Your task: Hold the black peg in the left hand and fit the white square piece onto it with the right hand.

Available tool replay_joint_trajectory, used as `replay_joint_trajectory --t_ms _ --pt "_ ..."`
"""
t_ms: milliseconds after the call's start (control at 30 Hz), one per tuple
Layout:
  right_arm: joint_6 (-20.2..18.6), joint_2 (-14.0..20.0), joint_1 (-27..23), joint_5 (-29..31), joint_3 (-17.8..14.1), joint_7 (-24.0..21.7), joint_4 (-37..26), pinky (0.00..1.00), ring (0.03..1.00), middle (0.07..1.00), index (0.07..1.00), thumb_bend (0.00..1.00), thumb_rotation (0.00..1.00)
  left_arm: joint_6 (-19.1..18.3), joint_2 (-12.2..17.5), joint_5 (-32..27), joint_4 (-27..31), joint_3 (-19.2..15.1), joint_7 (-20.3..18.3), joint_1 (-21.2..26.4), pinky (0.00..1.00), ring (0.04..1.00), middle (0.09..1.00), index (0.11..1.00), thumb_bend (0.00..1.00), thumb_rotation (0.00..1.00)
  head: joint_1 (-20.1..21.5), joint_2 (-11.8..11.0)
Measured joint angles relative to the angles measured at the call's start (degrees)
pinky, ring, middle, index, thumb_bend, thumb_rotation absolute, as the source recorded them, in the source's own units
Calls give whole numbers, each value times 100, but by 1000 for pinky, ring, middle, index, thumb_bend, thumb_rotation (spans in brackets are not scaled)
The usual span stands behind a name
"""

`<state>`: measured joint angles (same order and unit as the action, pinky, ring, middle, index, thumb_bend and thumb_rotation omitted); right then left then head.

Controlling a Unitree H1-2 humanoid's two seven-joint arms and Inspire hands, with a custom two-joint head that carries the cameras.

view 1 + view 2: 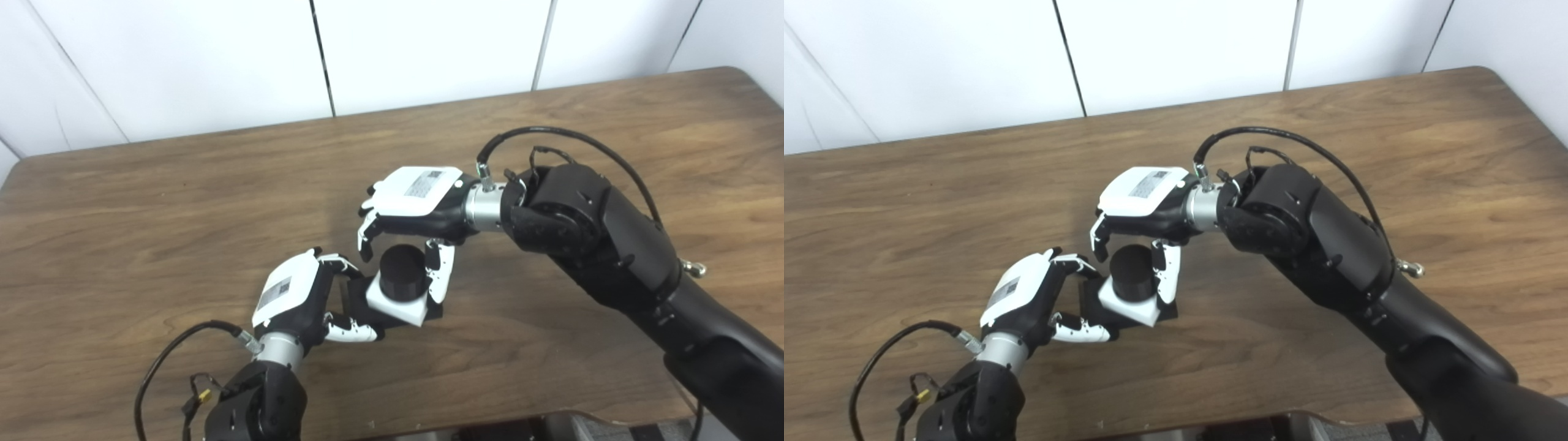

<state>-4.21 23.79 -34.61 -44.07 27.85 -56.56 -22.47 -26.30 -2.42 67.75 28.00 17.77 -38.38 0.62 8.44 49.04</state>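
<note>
The black peg (402,270) stands up through the white square piece (398,302), which sits tilted on the peg's black base (433,312). My left hand (301,298) is part open around the base from the left, with fingers above and below it. My right hand (409,208) hovers palm down just over the peg. Its fingers (366,240) curl down to the left of the peg, clear of the white piece. Its thumb (442,272) hangs against the piece's right edge. The same shows in the right eye view: the peg (1131,271), the white piece (1128,306), the left hand (1029,294) and the right hand (1142,199).
The brown wooden table (153,233) runs to a white panelled wall at the back. My right forearm (612,245) crosses the table's right half with a black cable looped over the wrist. The table's front edge is near the bottom of the picture.
</note>
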Motion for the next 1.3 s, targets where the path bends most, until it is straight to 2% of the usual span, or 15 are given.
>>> replay_joint_trajectory --t_ms 667,867,1100,1300 --pt "-54 -1 41 20 -75 -126 -12 1000 970 838 719 1000 241 -3 -96 127 5 -8 -73 -11 1000 999 859 491 507 66 17 9" --pt "-96 -3 -57 277 -258 -166 -173 1000 959 830 738 1000 245 -1 -118 202 5 -10 -150 13 1000 992 851 492 507 67 0 -9" --pt "-341 34 -304 470 -447 -328 -190 1000 975 860 801 1000 274 7 -113 201 5 -15 -150 25 1000 982 839 492 507 66 -17 -53" --pt "-893 185 -644 735 -485 -742 -187 1000 993 950 890 1000 289 12 -107 147 4 -39 -143 25 1000 993 851 490 507 66 -44 -61"
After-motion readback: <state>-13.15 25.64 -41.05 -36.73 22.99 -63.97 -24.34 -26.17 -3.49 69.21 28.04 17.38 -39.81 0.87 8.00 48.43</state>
